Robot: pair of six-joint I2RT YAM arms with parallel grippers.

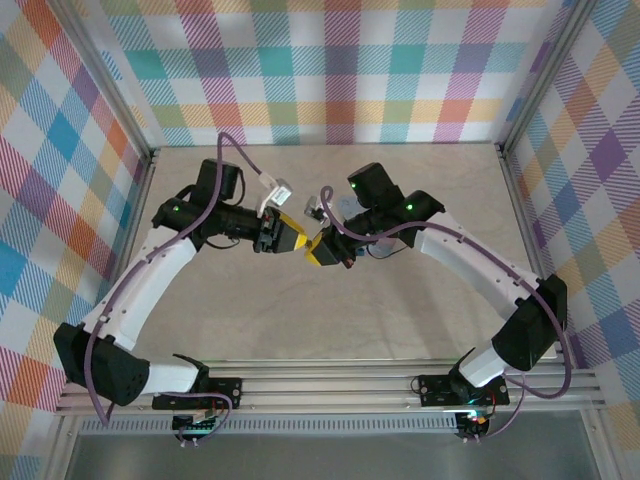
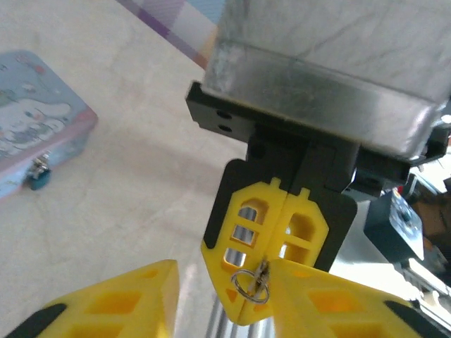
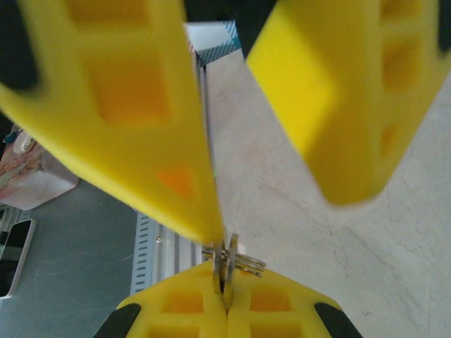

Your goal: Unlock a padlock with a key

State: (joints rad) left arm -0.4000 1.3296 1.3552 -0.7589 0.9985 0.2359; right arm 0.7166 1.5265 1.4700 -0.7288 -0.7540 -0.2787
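My cell stood boxed on three sides by plaid walls (image 1: pixel 330 70): pastel checks in pink, teal, yellow, purple. Aluminium posts (image 1: pixel 100 75) ran up both back corners. Tabletop (image 1: pixel 330 320) was pale beige, stone-look (thin grey veins showed up close). Ribbed aluminium rail (image 1: pixel 330 385) crossed near edge of my bench. Flat grey surface (image 1: pixel 330 455) lay beyond that, lower down. Light was soft and even, shadows on tabletop faint.
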